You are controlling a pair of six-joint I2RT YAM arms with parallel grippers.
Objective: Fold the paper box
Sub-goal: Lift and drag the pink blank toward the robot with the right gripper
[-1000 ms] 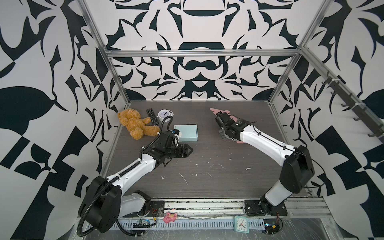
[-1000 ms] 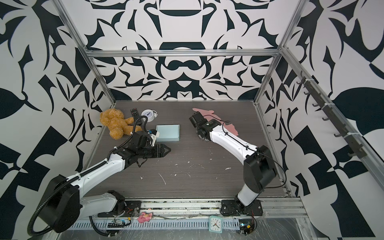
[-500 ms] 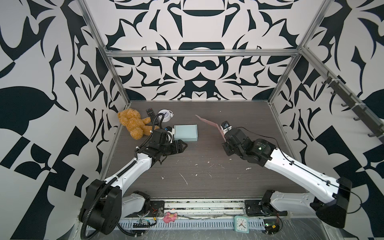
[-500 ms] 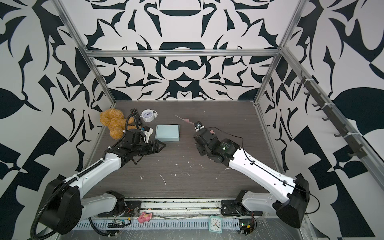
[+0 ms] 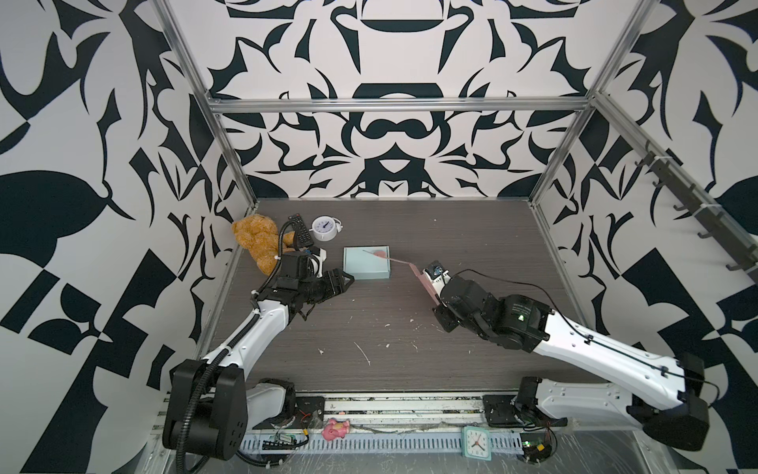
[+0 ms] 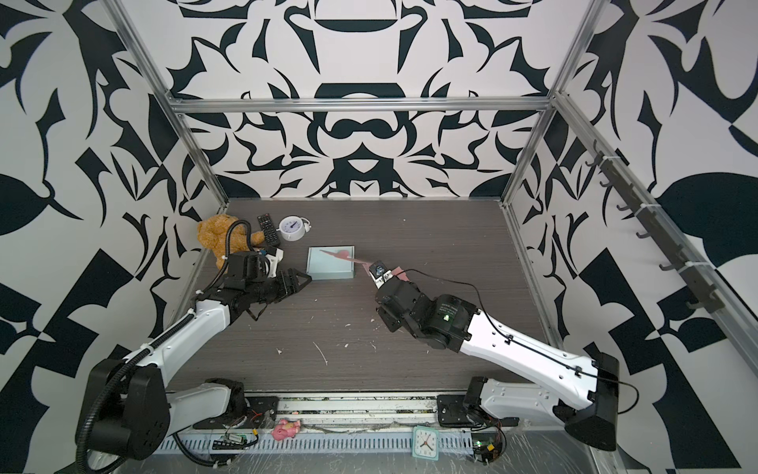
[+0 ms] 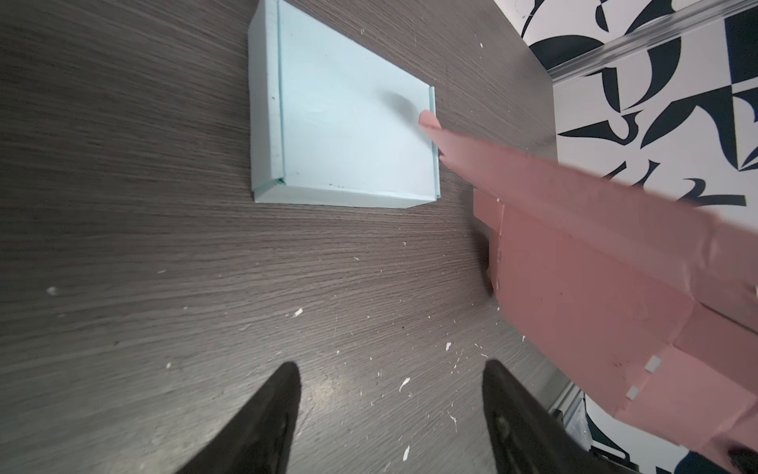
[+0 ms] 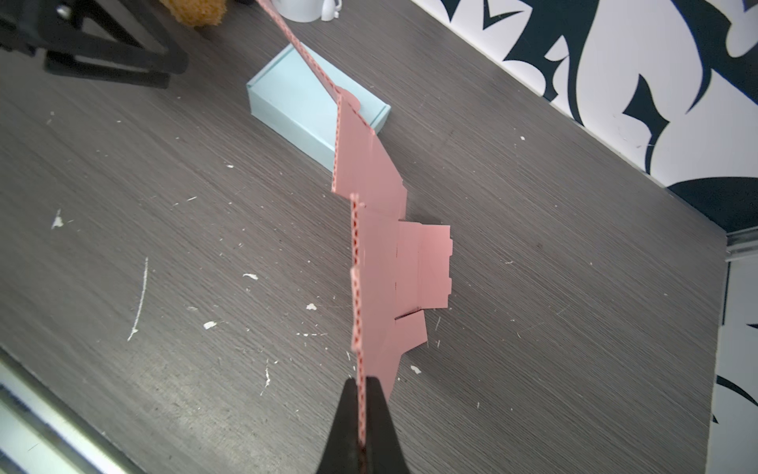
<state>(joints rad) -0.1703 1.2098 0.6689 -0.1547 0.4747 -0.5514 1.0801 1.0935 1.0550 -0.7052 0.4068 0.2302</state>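
Box [image 5: 361, 271] light-blue, closed | right pincer [image 8: 361, 383] grips pink blank [image 8: 381, 254] | left pincer [image 7: 390, 365] wide

L arm [image 5: 262, 328]: white shells on long links, blk joint housings, blocky blk shoulder. Corrugated blk hose [image 5: 183, 427] w/ white zip ties along link.
R arm [image 5: 594, 353]: same white/blk build. Thin blk cable [image 5: 615, 348] clipped along top of link, small screw dots in shell. Green LED [image 5: 520, 316] + white label txt on wrist housing.
L gripper [image 5: 346, 281], R gripper [image 8: 361, 383]: matte blk, fingers taper to points; L has triangular frame.
Blk base plates [image 5: 498, 410] under both arms.
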